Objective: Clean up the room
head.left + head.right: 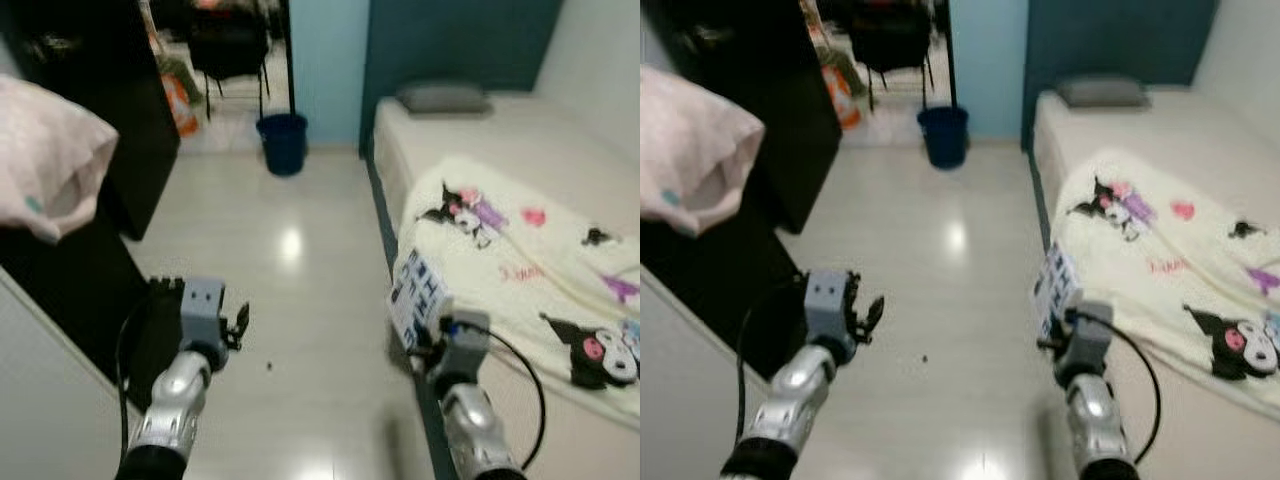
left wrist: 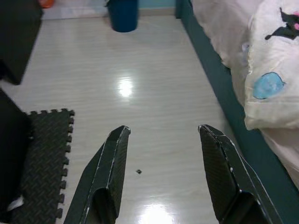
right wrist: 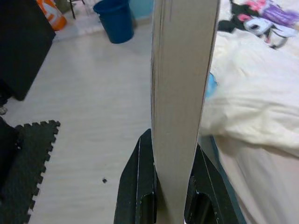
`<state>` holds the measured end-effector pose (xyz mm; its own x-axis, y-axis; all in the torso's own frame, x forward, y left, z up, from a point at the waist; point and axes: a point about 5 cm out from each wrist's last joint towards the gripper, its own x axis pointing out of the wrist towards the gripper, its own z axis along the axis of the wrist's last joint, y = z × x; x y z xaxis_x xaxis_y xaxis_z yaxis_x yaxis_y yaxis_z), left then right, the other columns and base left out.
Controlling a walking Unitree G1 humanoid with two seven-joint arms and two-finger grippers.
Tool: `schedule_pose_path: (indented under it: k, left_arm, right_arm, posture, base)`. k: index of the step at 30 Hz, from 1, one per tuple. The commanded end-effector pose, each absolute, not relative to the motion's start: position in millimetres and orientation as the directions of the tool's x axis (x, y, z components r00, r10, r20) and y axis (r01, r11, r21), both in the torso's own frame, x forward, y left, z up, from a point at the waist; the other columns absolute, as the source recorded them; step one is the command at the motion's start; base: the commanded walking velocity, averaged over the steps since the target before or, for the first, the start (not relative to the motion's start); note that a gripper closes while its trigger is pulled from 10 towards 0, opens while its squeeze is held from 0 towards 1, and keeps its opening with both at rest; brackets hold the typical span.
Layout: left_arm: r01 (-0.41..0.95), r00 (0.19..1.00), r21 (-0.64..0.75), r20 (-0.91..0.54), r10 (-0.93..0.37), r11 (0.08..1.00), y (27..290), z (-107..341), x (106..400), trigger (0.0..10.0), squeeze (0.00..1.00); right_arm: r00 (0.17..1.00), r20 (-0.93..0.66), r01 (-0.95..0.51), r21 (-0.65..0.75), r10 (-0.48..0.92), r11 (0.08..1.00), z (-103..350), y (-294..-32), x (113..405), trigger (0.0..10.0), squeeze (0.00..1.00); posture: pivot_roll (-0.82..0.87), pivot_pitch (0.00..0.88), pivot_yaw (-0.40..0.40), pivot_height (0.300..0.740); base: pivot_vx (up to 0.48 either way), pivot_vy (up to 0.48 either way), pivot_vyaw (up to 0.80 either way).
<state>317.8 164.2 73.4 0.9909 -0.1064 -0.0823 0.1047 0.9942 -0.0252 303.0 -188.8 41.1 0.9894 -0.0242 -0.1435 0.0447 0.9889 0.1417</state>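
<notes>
- Left eye view: the robot stands on the pale floor (image 1: pixel 300 300) beside the bed (image 1: pixel 500 140). Its right gripper (image 1: pixel 425 325) holds a small printed box (image 1: pixel 418 292) upright just off the bed's near side edge, beside the cartoon-print blanket (image 1: pixel 520 250). The left gripper (image 1: pixel 238 325) hangs free over the floor, near a dark foam mat (image 1: pixel 150 340). A blue bin (image 1: pixel 282 142) stands at the far end of the floor, close to the bed's head corner and well apart from both arms. A pink cloth (image 1: pixel 50 160) lies on a surface at the robot's left.
- Right eye view: the same scene; a grey pillow (image 1: pixel 1102 92) rests at the head of the bed.
- Left wrist view: the fingers (image 2: pixel 112 168) stand well apart with nothing between them, only bare floor and a dark speck (image 2: pixel 138 171) below.
- Right wrist view: the fingers (image 3: pixel 140 186) are clamped on the box's two broad faces near its lower end, the box standing edge-on and rising straight out from between them, with the bin far ahead.
- Judgement: the step in hand looks like carrying the box off to be put away, perhaps to the bin. Doing it well means keeping the clamp firm and the box upright while walking, since the grip is low on a tall, thin thing, and steering clear of the bed's edge.
</notes>
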Motion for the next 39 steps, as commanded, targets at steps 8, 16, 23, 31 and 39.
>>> schedule_pose_path:
  k: [8, 16, 23, 31, 39]
  left_arm:
    - [0.100, 0.989, -0.024, -0.109, -0.102, 0.995, 167.7, 67.7, 315.9, 10.0, 0.00]
    - [0.098, 0.988, -0.029, -0.113, -0.101, 0.995, 165.7, 66.9, 316.2, 10.0, 0.00]
    - [0.093, 0.988, -0.027, -0.119, -0.095, 0.995, 164.8, 66.2, 316.7, 10.0, 0.00]
    - [0.094, 0.988, -0.024, -0.123, -0.096, 0.995, 164.5, 65.4, 316.6, 10.0, 0.00]
    - [0.094, 0.987, -0.023, -0.129, -0.096, 0.995, 165.1, 64.2, 316.9, 10.0, 0.00]
  right_arm:
    - [0.992, -0.123, 0.017, 0.150, 0.002, 0.989, 42.9, -179.8, 304.9, 10.0, 0.00]
    - [0.992, -0.125, 0.018, 0.145, 0.001, 0.989, 43.4, -180.2, 305.9, 10.0, 0.00]
    - [0.991, -0.135, 0.014, 0.140, 0.005, 0.990, 42.1, -179.6, 305.9, 10.0, 0.00]
    - [0.989, -0.146, 0.013, 0.134, 0.006, 0.991, 40.2, -180.1, 305.4, 10.0, 0.00]
    - [0.989, -0.151, 0.011, 0.128, 0.008, 0.992, 39.2, -179.3, 305.2, 10.0, 0.00]
  posture:
    - [0.06, 0.105, 0.021, 0.740]
    - [0.06, 0.110, 0.018, 0.740]
    - [0.06, 0.110, 0.017, 0.740]
    - [0.06, 0.110, 0.017, 0.740]
    - [0.06, 0.106, 0.021, 0.740]
  base:
    - [0.375, 0.000, 0.00]
    - [0.375, 0.000, 0.00]
    - [0.376, 0.000, 0.00]
    - [0.377, 0.000, 0.00]
    - [0.378, 0.000, 0.00]
